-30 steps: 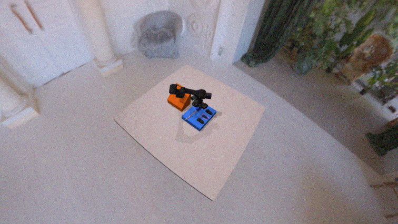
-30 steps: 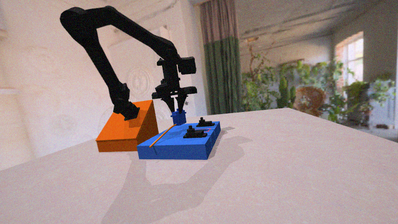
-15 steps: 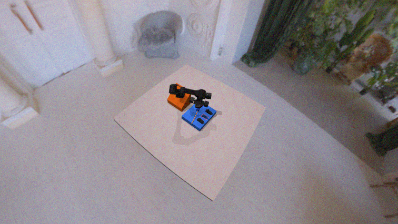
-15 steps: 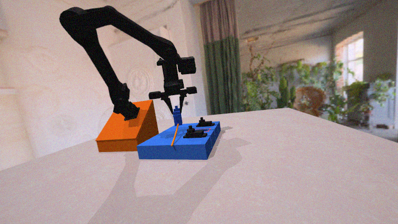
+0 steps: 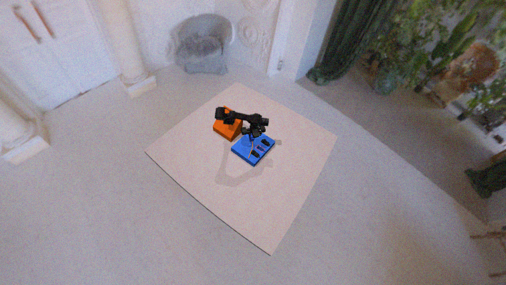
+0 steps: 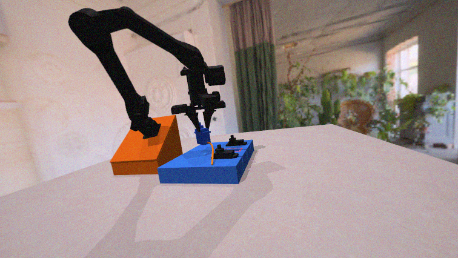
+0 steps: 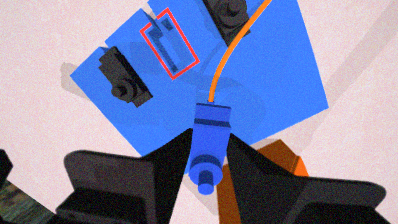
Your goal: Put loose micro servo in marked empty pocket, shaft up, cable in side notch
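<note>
The black gripper (image 7: 210, 150) squeezed the little blue servo (image 7: 210, 136) and held it up over the blue deck (image 6: 192, 166), near the red-edged pocket (image 7: 169, 44). Its orange cable (image 7: 231, 52) trailed down. The deck sat on a pale tan mat (image 5: 254, 198) in a white room with green plants (image 6: 323, 102).

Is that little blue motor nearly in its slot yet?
Picked up, not placed. The gripper is shut on the blue servo, held above the blue deck with its orange cable trailing. The red-outlined pocket, between two black servos, is empty. Left: line up, seat it, release, move clear.
</note>
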Robot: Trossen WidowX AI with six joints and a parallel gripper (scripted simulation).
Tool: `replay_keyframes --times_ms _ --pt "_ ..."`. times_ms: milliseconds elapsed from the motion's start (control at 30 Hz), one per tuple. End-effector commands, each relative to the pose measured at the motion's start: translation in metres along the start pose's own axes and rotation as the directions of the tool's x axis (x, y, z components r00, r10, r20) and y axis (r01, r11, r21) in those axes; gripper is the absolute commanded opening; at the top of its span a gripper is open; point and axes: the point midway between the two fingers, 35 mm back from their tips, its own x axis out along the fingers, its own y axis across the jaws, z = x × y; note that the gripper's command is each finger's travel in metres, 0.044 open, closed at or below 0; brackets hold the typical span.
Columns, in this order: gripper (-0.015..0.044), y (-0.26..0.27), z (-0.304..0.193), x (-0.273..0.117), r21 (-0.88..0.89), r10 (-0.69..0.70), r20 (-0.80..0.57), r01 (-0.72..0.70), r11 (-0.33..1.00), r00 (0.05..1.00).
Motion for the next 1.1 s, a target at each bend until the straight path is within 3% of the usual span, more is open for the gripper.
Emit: replay_keyframes --times_ms 0,467,1067 --pt "0.0000 -0.001 0.000 0.000 -0.165 -0.002 0.004 0.003 0.986 1.000" --pt "0.0000 -0.001 0.000 0.000 -0.602 -0.002 0.004 0.004 0.799 1.000" --pt "0.0000 0.018 0.024 -0.001 -0.619 -0.001 0.005 0.004 0.786 1.000"
